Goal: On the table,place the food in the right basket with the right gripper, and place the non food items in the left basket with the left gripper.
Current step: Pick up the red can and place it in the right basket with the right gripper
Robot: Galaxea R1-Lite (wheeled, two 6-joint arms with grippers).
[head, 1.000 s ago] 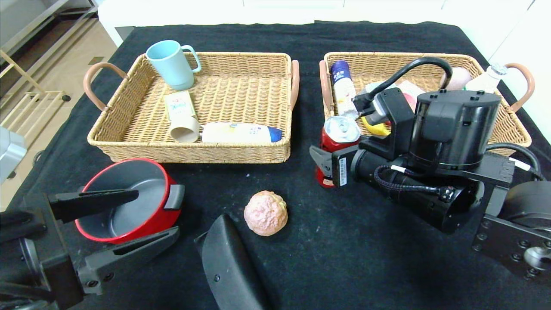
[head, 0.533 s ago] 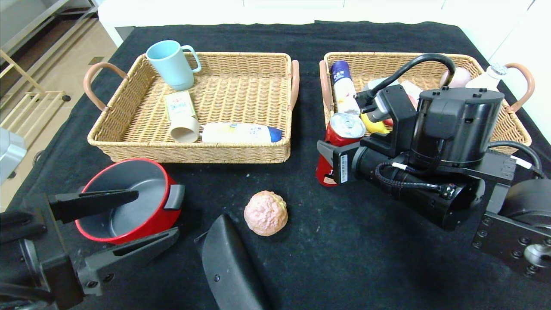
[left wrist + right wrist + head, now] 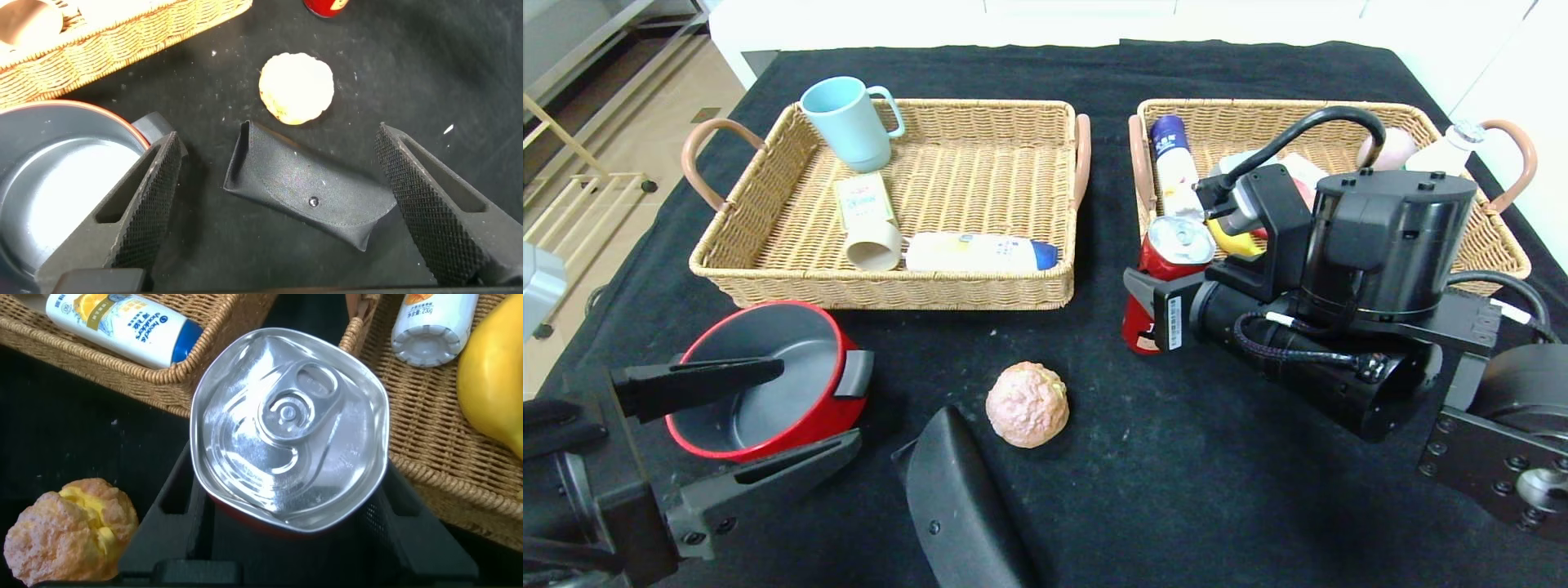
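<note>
Red can (image 3: 1168,273): clamped upright between right gripper (image 3: 1156,306) fingers, squeezed. Right basket (image 3: 1494,237) rim lies just beyond gripper. Left gripper (image 3: 743,416): wide, idle, near side.

The right gripper (image 3: 1156,302), reaching from 4 o'clock toward centre, is clamped on a red can (image 3: 1164,282), apparently tilted. The left gripper (image 3: 760,416) rests at 8 o'clock, fingers spread wide.
</note>
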